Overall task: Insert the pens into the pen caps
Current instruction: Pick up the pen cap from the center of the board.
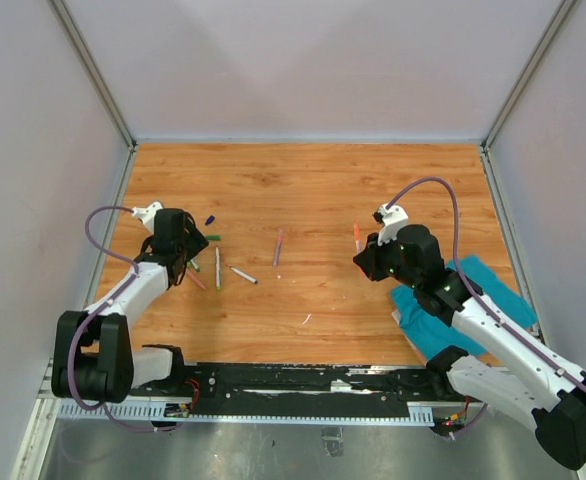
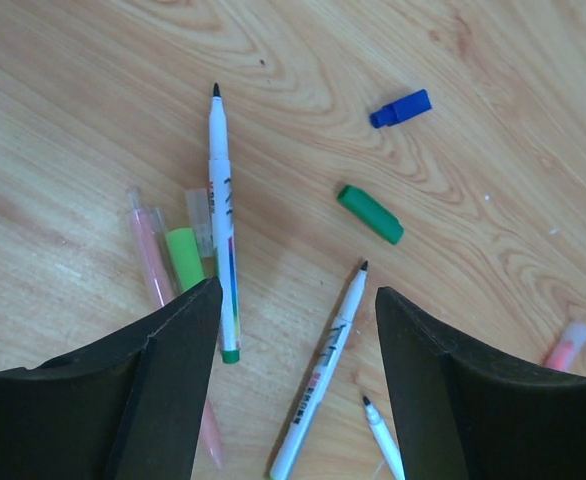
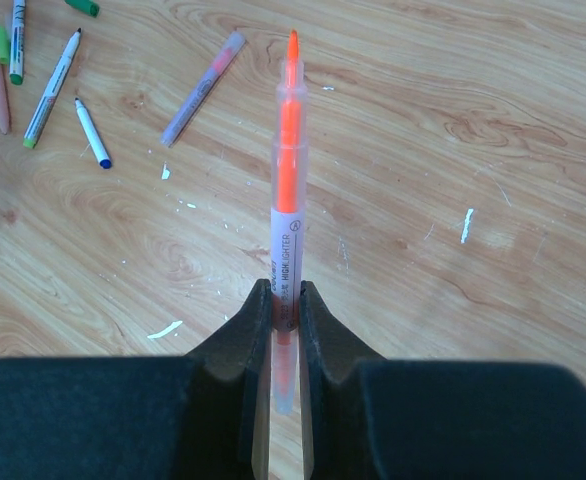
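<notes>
- Right gripper (image 3: 285,300): pressed together on the orange highlighter (image 3: 289,170). It pinches the lower, labelled part of the barrel, and the bare tip points to 12 o'clock in the wrist view.
- I see this highlighter as a clear barrel with an orange core, a white label band and a pointed orange tip. It is held above the table (image 1: 303,190) at about 3 o'clock from centre.
- Left gripper (image 2: 298,295): spread wide, holding nothing. It hangs over the loose pens at about 9 o'clock from the table's centre.
- Beside its left finger lies a white green-ended pen (image 2: 223,220), with its black tip at 12 o'clock.
- A second white pen (image 2: 323,375) lies in the gap between the fingers, its tip toward 1 o'clock.
- A pink highlighter (image 2: 151,255) and a green highlighter (image 2: 185,255) lie side by side at 9 o'clock of the green-ended pen.
- The green cap (image 2: 370,214) lies at 1 o'clock of the gap. The dark blue cap (image 2: 400,108) lies beyond it. Both are apart from every pen.
- A purple pen (image 1: 277,247) lies alone between the two grippers.
- Arm pose: the left arm is folded, with its forearm running toward 1 o'clock. The right arm stretches from 5 o'clock toward 10 o'clock, crossing the teal cloth (image 1: 423,325).
- Writing: I read "HIGHLIGHTER" running lengthwise on the white label. The print on the white pens is too small to read.
</notes>
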Controlling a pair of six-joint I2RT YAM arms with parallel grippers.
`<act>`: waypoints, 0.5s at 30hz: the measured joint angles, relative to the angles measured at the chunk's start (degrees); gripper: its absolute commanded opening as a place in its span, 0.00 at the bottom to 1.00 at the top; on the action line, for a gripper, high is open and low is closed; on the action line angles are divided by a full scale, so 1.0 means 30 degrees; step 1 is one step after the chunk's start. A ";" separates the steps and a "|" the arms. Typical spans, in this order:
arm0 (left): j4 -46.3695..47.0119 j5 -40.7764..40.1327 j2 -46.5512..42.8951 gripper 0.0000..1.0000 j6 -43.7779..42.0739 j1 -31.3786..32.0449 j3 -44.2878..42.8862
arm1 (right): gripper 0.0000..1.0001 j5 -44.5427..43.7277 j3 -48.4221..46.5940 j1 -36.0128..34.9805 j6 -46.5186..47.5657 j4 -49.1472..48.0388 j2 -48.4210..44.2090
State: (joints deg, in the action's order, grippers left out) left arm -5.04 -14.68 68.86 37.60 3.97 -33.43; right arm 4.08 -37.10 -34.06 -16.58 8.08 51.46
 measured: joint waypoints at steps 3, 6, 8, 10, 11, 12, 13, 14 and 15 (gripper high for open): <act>0.0248 -0.0437 0.1035 0.72 -0.0029 -0.0066 -0.0270 | 0.01 0.0124 0.0000 0.0000 0.0007 0.0015 -0.0102; 0.0729 -0.0991 0.2113 0.74 -0.0102 -0.0517 -0.0641 | 0.01 0.0160 0.0000 0.0000 0.0036 0.0058 -0.0138; 0.1013 -0.1166 0.2492 0.74 -0.0153 -0.0663 -0.0809 | 0.00 0.0182 0.0000 0.0000 0.0051 0.0080 -0.0138; 0.1239 -0.1282 0.3009 0.75 -0.0255 -0.0765 -0.1064 | 0.01 0.0211 0.0000 0.0000 0.0066 0.0102 -0.0138; 0.1304 -0.1377 0.3286 0.75 -0.0335 -0.0787 -0.1217 | 0.01 0.0226 0.0000 0.0000 0.0066 0.0109 -0.0138; 0.1362 -0.1457 0.3585 0.75 -0.0423 -0.0801 -0.1392 | 0.01 0.0240 0.0000 0.0000 0.0073 0.0109 -0.0138; 0.1450 -0.1508 0.3825 0.75 -0.0488 -0.0809 -0.1515 | 0.01 0.0262 0.0000 0.0000 0.0073 0.0109 -0.0138; 0.1545 -0.1537 0.4095 0.75 -0.0583 -0.0860 -0.1668 | 0.01 0.0291 0.0000 0.0000 0.0073 0.0109 -0.0138; 0.1654 -0.1530 0.4313 0.75 -0.0678 -0.0918 -0.1770 | 0.01 0.0313 0.0000 0.0000 0.0087 0.0109 -0.0138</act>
State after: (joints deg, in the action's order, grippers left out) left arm -0.08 -19.27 81.80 35.57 1.21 -38.74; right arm 5.02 -37.10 -34.06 -16.32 8.40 51.05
